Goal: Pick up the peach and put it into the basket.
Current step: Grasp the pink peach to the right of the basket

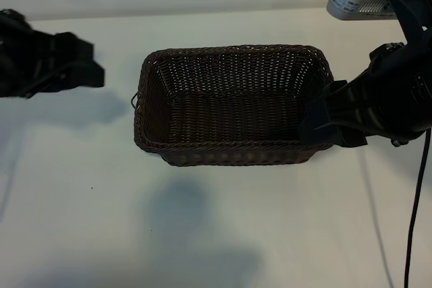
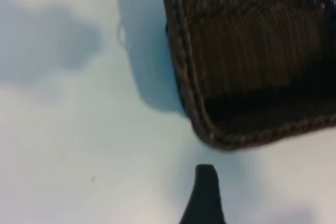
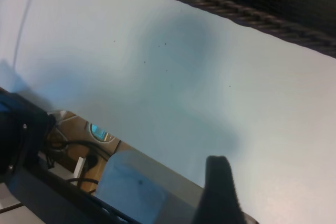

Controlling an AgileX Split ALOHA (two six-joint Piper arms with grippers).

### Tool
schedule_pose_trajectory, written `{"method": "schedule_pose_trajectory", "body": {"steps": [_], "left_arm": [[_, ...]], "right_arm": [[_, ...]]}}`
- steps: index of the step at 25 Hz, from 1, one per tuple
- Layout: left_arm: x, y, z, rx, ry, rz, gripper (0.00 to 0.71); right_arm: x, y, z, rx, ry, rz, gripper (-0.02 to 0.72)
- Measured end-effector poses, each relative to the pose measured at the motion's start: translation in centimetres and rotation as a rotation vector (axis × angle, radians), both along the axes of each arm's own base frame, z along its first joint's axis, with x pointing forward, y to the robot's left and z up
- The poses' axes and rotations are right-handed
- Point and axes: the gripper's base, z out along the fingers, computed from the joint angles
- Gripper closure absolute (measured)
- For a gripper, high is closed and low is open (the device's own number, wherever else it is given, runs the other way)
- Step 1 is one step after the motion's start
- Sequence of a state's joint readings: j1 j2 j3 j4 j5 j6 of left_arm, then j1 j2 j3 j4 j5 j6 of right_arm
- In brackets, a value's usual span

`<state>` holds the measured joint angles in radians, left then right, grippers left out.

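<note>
One large rectangular dark brown woven wicker basket (image 1: 233, 104) sat mid-table toward the white tabletop's (image 1: 81, 200) far edge, long axis running left-right, nothing visible inside. Peach not in any view. Two grippers: left gripper (image 1: 81, 72) off the basket's left side, fingers spread, nothing between; right gripper (image 1: 324, 123) at the right rim, spread too.

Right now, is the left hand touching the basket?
Apart. The exterior view shows the left hand off to the basket's side with bare white table between them; the left wrist view shows the same gap.
</note>
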<state>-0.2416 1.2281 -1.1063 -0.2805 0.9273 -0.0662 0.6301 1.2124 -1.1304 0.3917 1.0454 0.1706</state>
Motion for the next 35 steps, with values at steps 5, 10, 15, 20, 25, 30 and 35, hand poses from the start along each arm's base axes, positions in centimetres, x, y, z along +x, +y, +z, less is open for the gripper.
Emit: {"method": "schedule_pose_trajectory", "body": {"steps": [5,10,15,20,25,30,35], "left_arm": [[-2.1,0.5,0.5,0.030,0.023,-0.029,0.134],[-3.8,0.9,1.8,0.020,-0.020,-0.036,0.134],[-4.3,0.4,2.3,-0.058,-0.020,-0.056,0.134],[-4.2,-0.5,2.8,-0.171,-0.029,-0.069,0.134],[-3.6,-1.1,2.7,-0.242,-0.016,-0.063,0.134],[-3.6,-1.6,2.3,-0.248,0.006,-0.088,0.134],[-4.3,-2.9,2.3,-0.237,0.016,-0.158,0.134]], "right_arm": [[0.0,0.0,0.0,0.000,0.000,0.000,0.187],[0.0,0.0,0.0,0.000,0.000,0.000,0.187],[0.0,0.0,0.0,0.000,0.000,0.000,0.187],[0.0,0.0,0.0,0.000,0.000,0.000,0.187],[0.0,0.0,0.0,0.000,0.000,0.000,0.187],[0.0,0.0,0.0,0.000,0.000,0.000,0.187],[0.0,0.0,0.0,0.000,0.000,0.000,0.187]]}}
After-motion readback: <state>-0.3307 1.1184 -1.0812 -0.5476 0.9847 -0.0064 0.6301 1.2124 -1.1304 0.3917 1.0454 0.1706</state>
